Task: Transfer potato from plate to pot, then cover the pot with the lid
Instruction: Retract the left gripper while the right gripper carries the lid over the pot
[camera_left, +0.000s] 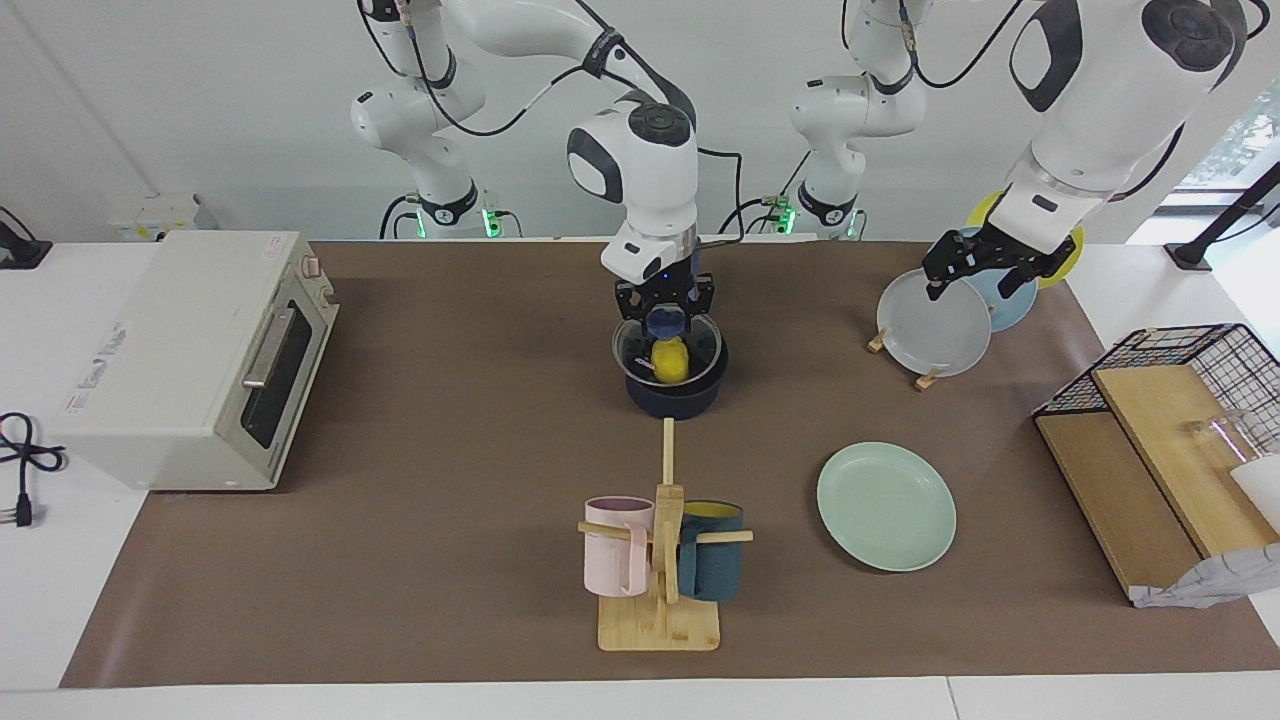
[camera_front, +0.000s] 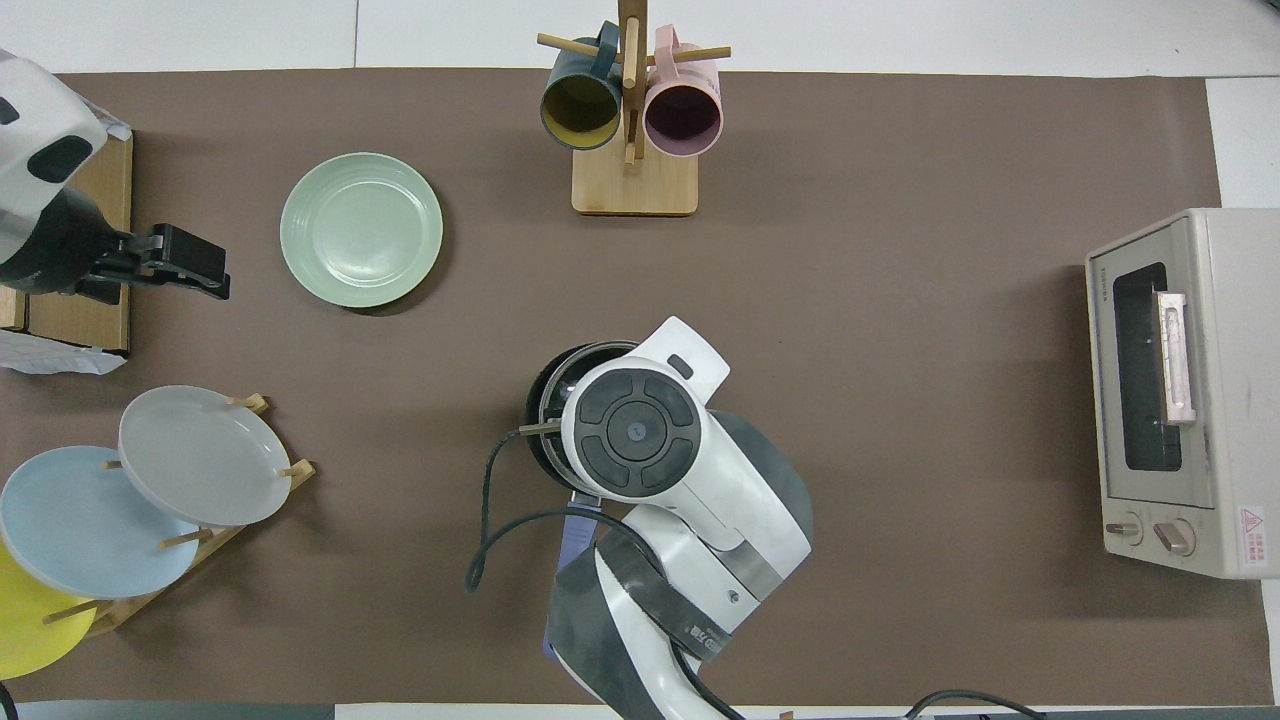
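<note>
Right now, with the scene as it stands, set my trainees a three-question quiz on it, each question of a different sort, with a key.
1. True or false: the potato lies on the plate.
2. What does the right gripper hold? A) a mug B) the lid by its knob C) the pot by its handle
3. Fill in: the left gripper, open, hangs near the rack of upright ____.

Key:
1. False; it lies in the pot, and the plate is bare.
2. B
3. plates
</note>
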